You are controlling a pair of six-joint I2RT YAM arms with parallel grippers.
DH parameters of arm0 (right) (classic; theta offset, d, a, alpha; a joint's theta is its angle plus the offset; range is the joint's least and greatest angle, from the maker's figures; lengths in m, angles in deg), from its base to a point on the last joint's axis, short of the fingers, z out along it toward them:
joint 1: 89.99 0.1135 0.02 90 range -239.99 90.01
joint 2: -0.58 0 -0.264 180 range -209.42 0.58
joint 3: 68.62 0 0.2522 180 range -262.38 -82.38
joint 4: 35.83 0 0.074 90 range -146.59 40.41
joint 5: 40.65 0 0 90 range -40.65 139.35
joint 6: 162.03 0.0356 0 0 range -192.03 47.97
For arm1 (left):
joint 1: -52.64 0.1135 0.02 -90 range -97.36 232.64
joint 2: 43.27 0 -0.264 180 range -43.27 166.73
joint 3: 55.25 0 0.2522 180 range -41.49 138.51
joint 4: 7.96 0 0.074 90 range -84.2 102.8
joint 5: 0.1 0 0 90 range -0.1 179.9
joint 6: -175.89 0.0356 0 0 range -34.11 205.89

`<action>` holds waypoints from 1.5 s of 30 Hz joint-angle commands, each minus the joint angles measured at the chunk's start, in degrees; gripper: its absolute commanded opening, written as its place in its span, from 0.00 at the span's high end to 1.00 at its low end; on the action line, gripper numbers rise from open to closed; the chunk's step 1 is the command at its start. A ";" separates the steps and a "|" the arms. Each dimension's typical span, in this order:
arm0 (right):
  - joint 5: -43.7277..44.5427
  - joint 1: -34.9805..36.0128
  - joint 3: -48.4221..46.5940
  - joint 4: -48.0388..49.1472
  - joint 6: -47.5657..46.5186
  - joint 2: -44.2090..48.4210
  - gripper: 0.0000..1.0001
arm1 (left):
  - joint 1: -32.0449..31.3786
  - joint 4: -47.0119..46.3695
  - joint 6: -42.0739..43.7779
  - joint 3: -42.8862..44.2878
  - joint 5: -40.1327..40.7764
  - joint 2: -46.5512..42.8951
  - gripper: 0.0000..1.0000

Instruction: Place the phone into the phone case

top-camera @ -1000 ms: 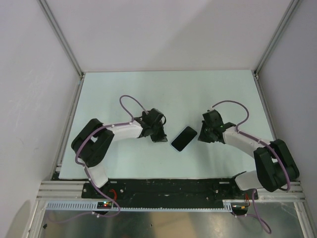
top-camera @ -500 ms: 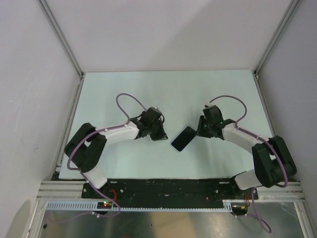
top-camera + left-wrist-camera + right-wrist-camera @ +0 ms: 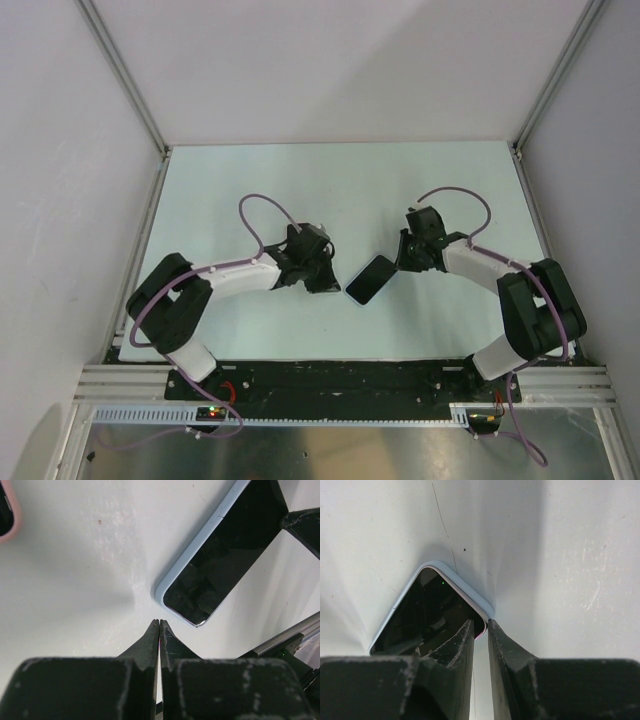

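The black phone [image 3: 370, 279] lies slantwise mid-table inside the light-blue phone case [image 3: 197, 550], whose rim shows along its edges. My left gripper [image 3: 333, 287] is shut and empty, its tips [image 3: 159, 622] just short of the case's near corner and not touching it. My right gripper [image 3: 398, 262] is at the opposite corner. In the right wrist view its jaws [image 3: 481, 622] stand narrowly apart: one finger over the phone's glossy face [image 3: 427, 615], the other just outside the case rim [image 3: 465, 587], with the corner between the tips.
A pink-rimmed slab [image 3: 4, 515] peeks in at the left wrist view's upper left corner. The pale table [image 3: 340, 190] is bounded by metal rails at left [image 3: 150, 220] and right [image 3: 530, 200]. A rail runs along the near edge [image 3: 340, 380].
My right gripper has slid left onto the phone's far corner, its jaws opening and narrowing again. The left gripper has shifted slightly toward the near corner, staying shut.
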 commanded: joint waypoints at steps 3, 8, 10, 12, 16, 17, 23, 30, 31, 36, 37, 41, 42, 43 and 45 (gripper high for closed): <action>0.82 0.53 -1.75 0.75 -1.12 -1.56 0.81 | -1.21 -0.80 0.56 0.75 -0.13 0.56 0.97; 2.67 2.45 -1.69 -0.79 -0.81 -2.34 0.87 | -1.98 -0.74 0.37 1.94 -0.23 1.74 0.97; 3.53 3.37 -1.40 -0.95 -0.49 -2.90 0.88 | -2.21 -0.75 0.35 2.35 -0.31 2.34 0.97; 3.75 4.03 -1.00 -0.79 -0.22 -3.83 0.90 | -2.28 -0.79 0.34 2.79 -0.37 2.86 0.97; 3.83 5.36 -0.02 -0.03 0.89 -5.48 0.93 | -2.31 -0.76 0.50 3.70 -0.66 3.67 0.97; 3.84 5.83 0.36 0.20 1.16 -5.75 0.93 | -2.31 -0.74 0.51 3.90 -0.71 3.82 0.97; 4.69 9.46 2.55 1.06 3.21 -7.00 0.95 | -2.27 -0.78 0.60 5.16 -1.26 5.07 0.97; 5.37 11.62 4.27 1.19 5.39 -8.82 0.96 | -2.28 -0.81 0.70 6.41 -1.64 6.21 0.97; 5.44 12.04 4.36 1.16 5.69 -9.09 0.96 | -2.25 -0.81 0.78 6.57 -1.72 6.28 0.97; 5.26 14.99 4.61 1.50 8.13 -11.55 0.96 | -2.31 -0.68 0.86 7.26 -1.81 6.66 0.97; 5.04 15.52 4.70 1.80 8.60 -12.39 0.96 | -2.31 -0.74 0.87 7.35 -1.85 6.68 0.97; 2.62 16.34 5.84 4.04 10.47 -14.85 0.97 | -2.30 -0.74 0.95 7.56 -1.93 6.78 0.97; 2.27 16.38 6.24 4.48 10.83 -15.27 0.97 | -2.26 -0.68 1.00 7.55 -1.86 6.74 0.97; 2.05 16.39 6.48 4.70 11.14 -15.65 0.98 | -2.29 -0.70 1.02 7.58 -1.83 6.72 0.97; 2.32 16.45 6.88 4.75 11.50 -15.65 0.98 | -2.31 -0.71 1.11 7.52 -1.88 6.77 0.97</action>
